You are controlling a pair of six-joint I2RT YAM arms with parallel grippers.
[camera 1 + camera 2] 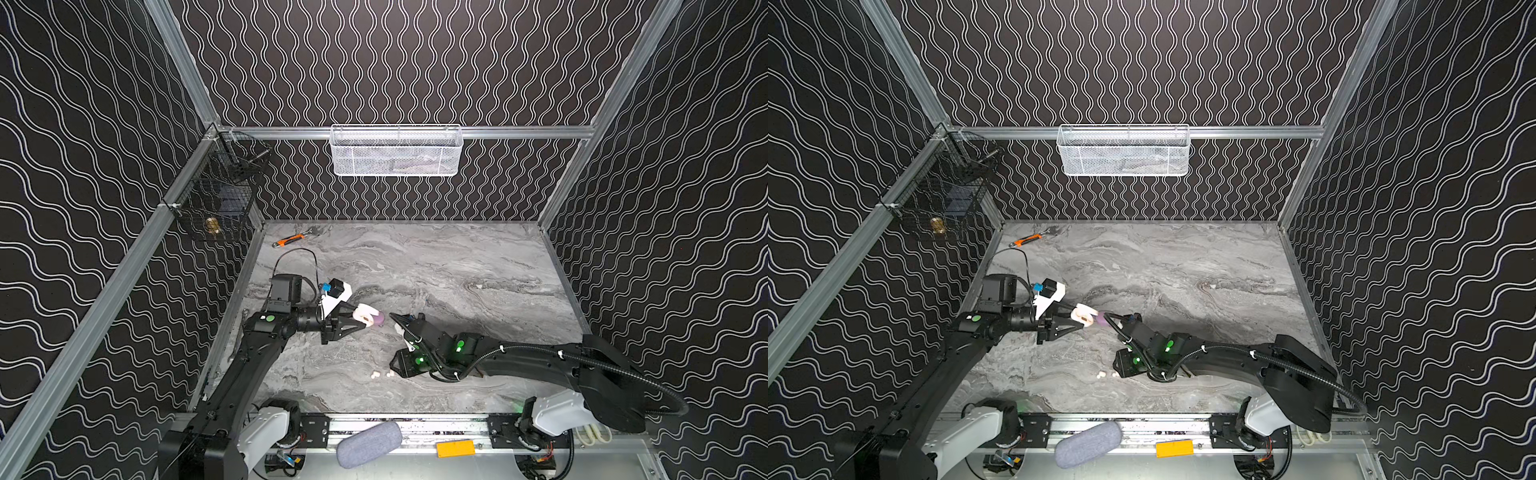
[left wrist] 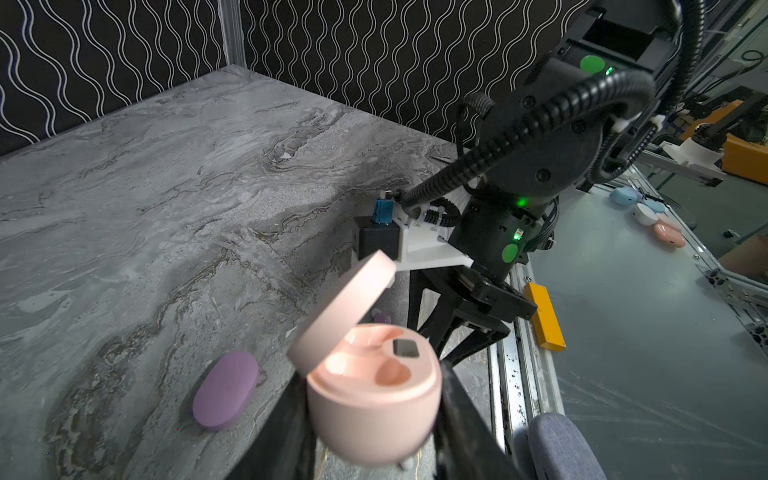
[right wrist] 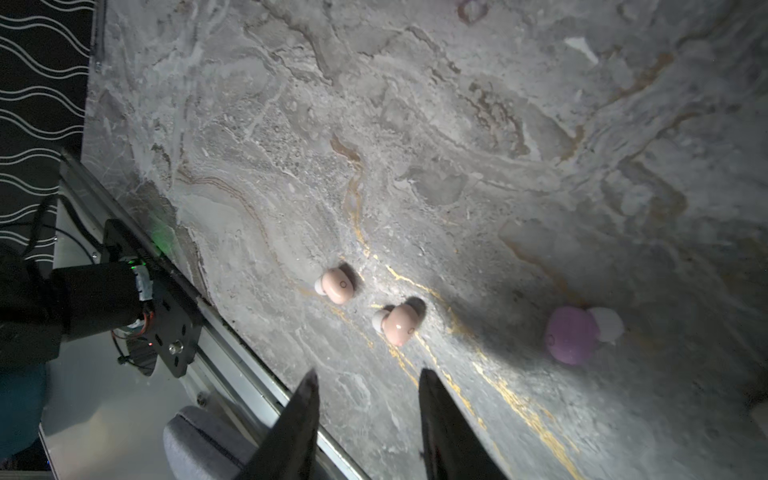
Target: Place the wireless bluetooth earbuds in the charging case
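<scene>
Front rail first: a grey pouch [image 1: 368, 442] and a yellow block [image 1: 455, 449] lie there, just off the counter [image 1: 478, 266]. Onto the marble now, and near its front edge two pale pink earbuds [image 3: 338, 284] lie side by side without touching, with a lilac earbud [image 3: 571, 334], white tip showing, resting a little apart from them. The right claw [image 3: 368, 376] hovers close over that pale pair, fingers spread, nothing between them. Further in, the left claw [image 1: 361, 318] is pinching the pink charging case [image 2: 374, 411] by its two sides; the lid is flipped up and the moulded inside is on show. Just beside it a lilac case [image 2: 226, 388] lies closed and flat on the counter. Way at the back left corner rests a wrench [image 1: 293, 240] with an orange handle. Above it a black wire basket [image 1: 224, 195] hangs on the left wall, and a white mesh basket [image 1: 397, 151] hangs from the rear rail.
</scene>
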